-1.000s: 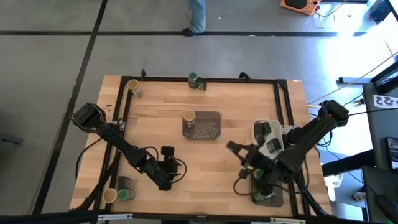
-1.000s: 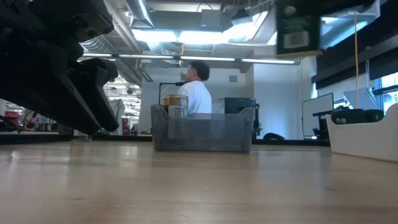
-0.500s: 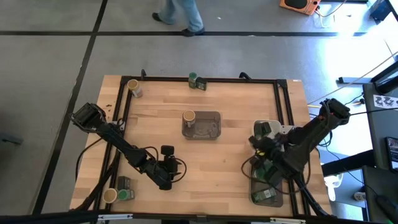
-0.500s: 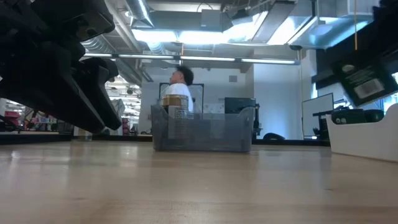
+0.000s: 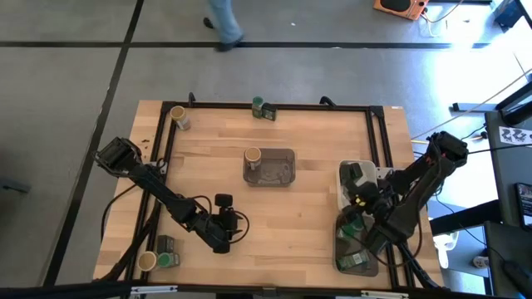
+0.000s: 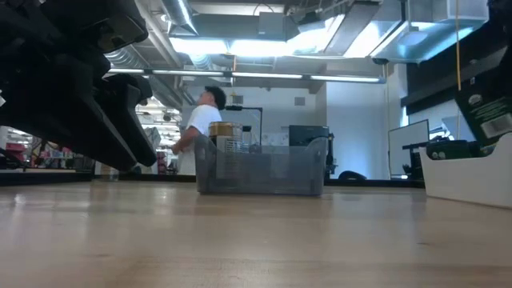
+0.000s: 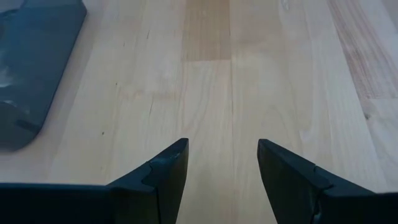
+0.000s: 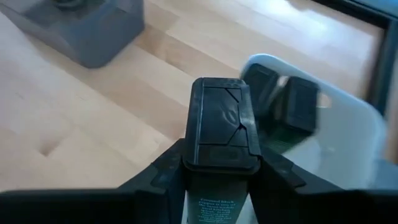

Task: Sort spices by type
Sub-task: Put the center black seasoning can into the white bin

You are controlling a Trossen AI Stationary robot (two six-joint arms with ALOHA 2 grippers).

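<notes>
**Dark tin held beside the white tray**

A wooden table (image 5: 274, 199) fills the high view, a grey tray (image 5: 270, 167) at its middle. Right of the grey tray sits a white tray (image 5: 356, 180); just beside it the right gripper (image 8: 219, 163) grasps a dark tin (image 8: 219, 127). Left of and nearer than the grey tray, the left gripper (image 7: 219, 163) rests low, fingers spread, empty. A tan-lidded jar (image 5: 252, 155) stands in the grey tray.

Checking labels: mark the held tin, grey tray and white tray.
tin (image 8: 219, 127): right wrist view, lid top.
grey tray (image 5: 281, 170): high view, bare floor.
white tray (image 8: 348, 155): right wrist view, wall.
</notes>
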